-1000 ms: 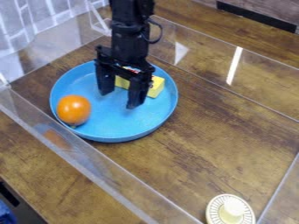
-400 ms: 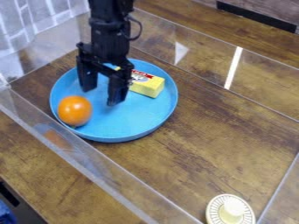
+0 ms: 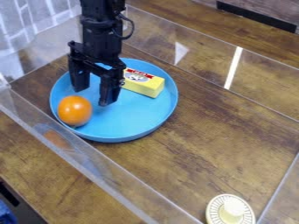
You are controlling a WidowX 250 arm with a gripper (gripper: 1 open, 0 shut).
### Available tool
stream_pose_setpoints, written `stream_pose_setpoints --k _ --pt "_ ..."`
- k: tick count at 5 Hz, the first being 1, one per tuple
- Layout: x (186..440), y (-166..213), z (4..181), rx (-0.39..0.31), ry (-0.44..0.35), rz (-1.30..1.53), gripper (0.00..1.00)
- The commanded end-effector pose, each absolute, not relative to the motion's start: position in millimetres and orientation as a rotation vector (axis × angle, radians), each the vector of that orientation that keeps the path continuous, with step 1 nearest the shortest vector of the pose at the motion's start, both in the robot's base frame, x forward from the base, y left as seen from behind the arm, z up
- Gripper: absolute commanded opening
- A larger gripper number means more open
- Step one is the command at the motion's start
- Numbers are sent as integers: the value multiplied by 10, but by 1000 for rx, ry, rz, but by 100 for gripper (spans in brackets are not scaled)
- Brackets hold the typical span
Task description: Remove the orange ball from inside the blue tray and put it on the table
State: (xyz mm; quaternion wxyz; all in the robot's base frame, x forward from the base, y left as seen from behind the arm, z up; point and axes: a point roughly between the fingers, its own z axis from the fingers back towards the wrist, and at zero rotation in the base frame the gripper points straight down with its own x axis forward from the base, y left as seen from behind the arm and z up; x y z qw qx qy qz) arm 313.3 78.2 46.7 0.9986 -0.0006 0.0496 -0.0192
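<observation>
The orange ball [image 3: 73,109] lies in the left part of the blue tray [image 3: 146,122], which rests on the dark wood-grain table [image 3: 211,149]. My black gripper [image 3: 91,93] points straight down over the tray, just up and right of the ball. Its two fingers stand apart, open, with nothing between them. A small gap shows between the nearer finger and the ball. The arm hides part of the tray's back rim.
A yellow rectangular block [image 3: 145,84] lies in the tray's right half. A cream ribbed lid [image 3: 232,210] sits at the table's bottom right corner. Clear panels [image 3: 47,131] edge the table at left and front.
The gripper has shifted left across the tray, from over the yellow block toward the ball, uncovering the block. It stayed open. Ball and block have not moved.
</observation>
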Motion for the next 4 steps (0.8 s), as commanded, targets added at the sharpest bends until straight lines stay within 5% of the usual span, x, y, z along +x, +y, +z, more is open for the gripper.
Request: stream_pose_setpoints --k 1,4 --pt "3142 881 720 19 19 -25 100" --pt "3040 921 669 14 22 -48 100"
